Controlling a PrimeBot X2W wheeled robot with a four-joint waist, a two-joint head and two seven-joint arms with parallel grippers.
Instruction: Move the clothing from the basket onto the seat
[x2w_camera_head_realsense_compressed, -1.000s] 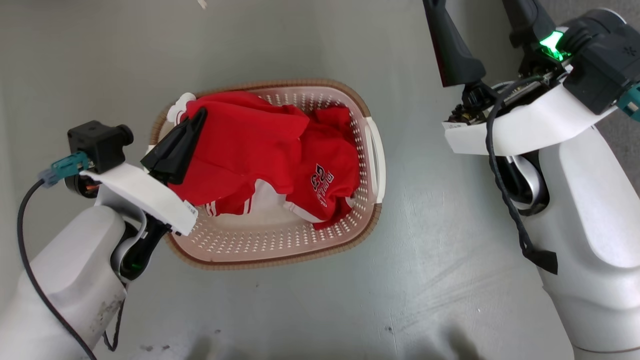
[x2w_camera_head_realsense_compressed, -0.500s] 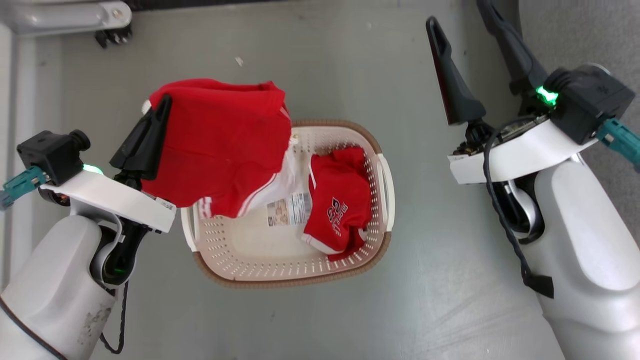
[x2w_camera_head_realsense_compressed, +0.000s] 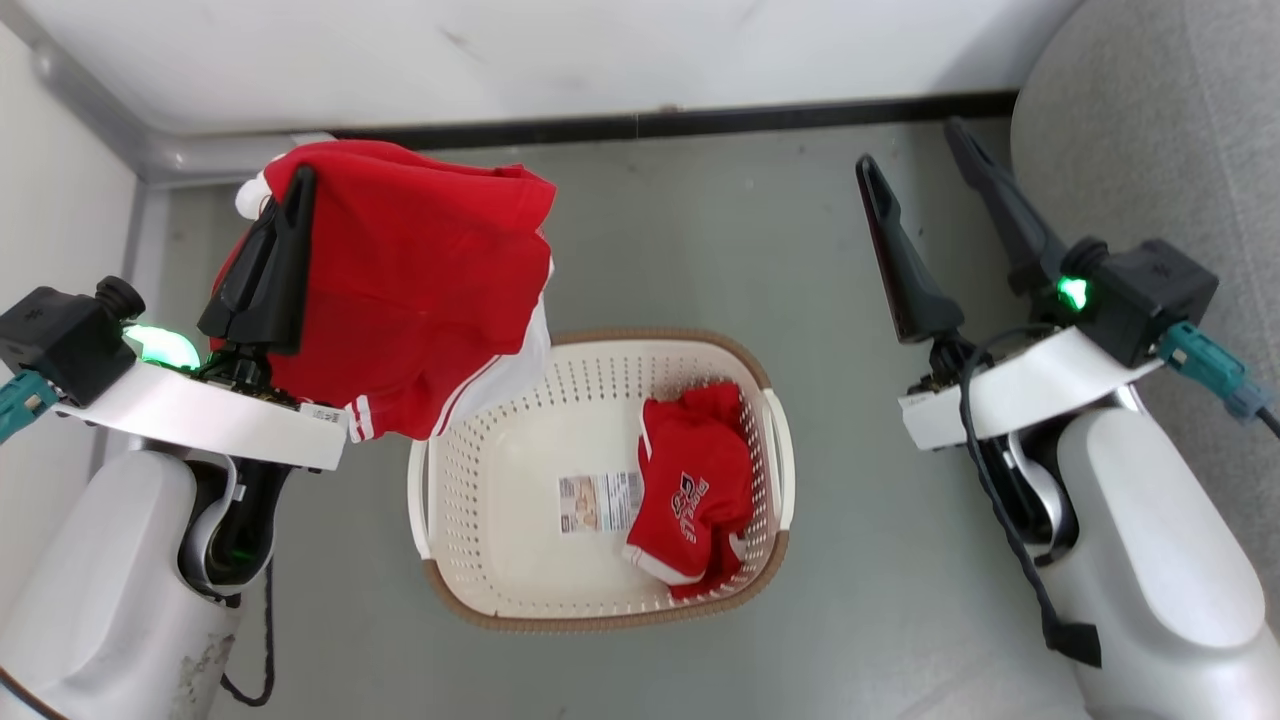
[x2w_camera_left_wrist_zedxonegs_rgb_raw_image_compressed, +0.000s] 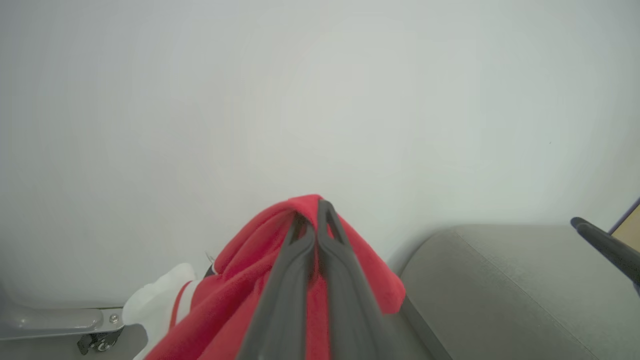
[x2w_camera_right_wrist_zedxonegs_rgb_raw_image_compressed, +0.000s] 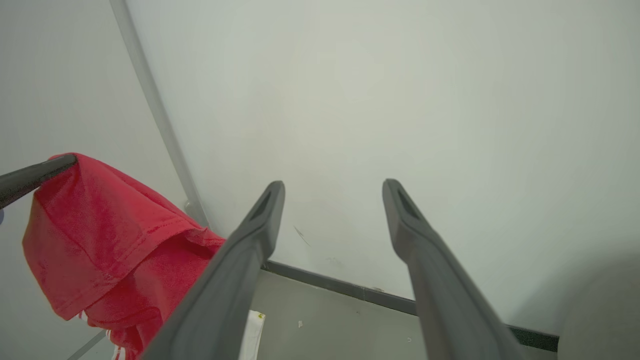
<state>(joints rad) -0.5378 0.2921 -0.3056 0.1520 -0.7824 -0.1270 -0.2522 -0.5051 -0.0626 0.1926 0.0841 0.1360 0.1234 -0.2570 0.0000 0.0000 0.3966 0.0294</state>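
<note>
While soft jersey (x2w_camera_head_realsense_compressed: 420, 290) drapes, oval plastic basket (x2w_camera_head_realsense_compressed: 500, 540) shows perforations.

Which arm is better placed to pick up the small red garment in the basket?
Right. The right gripper is open and empty, and the small red garment lies at the basket's right end, nearer that arm. The left gripper is shut on the jersey.

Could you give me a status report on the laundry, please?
Left gripper shut on large red white-sleeved jersey, aloft beside oval cream plastic basket. Right gripper open, empty. Small red logo garment lies in basket. Nothing seen blocking grey fabric sofa.
</note>
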